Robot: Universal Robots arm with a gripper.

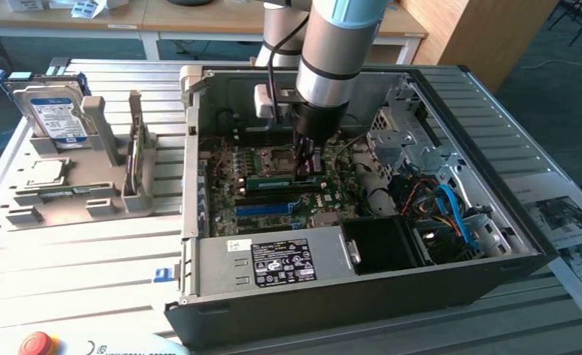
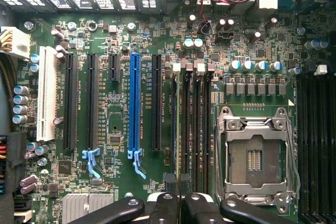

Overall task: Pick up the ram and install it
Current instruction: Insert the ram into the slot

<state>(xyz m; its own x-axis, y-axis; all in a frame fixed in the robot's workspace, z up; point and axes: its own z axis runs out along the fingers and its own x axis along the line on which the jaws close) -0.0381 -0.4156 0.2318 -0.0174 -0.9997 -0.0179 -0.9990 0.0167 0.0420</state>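
A: Step in hand?

B: Looks like the install rather than the pick-up. Shows the gripper [image 1: 308,171] low inside the open computer case [image 1: 370,307], just beside the CPU socket [image 1: 276,157].

A: Whereabouts of the ram [image 1: 271,180]?

B: Standing on its long edge along the memory slots [image 2: 194,129] just beside the CPU socket, parallel to the socket's nearest side, directly under the gripper. Between the CPU socket and the long blue slot [image 2: 134,103], about midway. Cannot tell whether fully seated or just resting in the mouth of a slot.

A: State of the claw?

B: Almost closed. Black fingers [image 2: 167,203] drawn close together, apparently pinching the top edge of the ram. Grips off the stick's middle, toward one end.

A: Look of the ram?

B: Long, narrow, flat and green. Reads in the exterior view as a thin green strip, a little longer than the CPU socket. Chips and label too small to make out. Appears edge-on in the wrist view, as a thin pale line running away from the fingers alongside the CPU socket.

A: Demands of the next move?

B: Judging from this, straight and even downward pressure, with the stick kept square to its slot and no twisting. With the grip off-centre, some risk of one end seating before the other.
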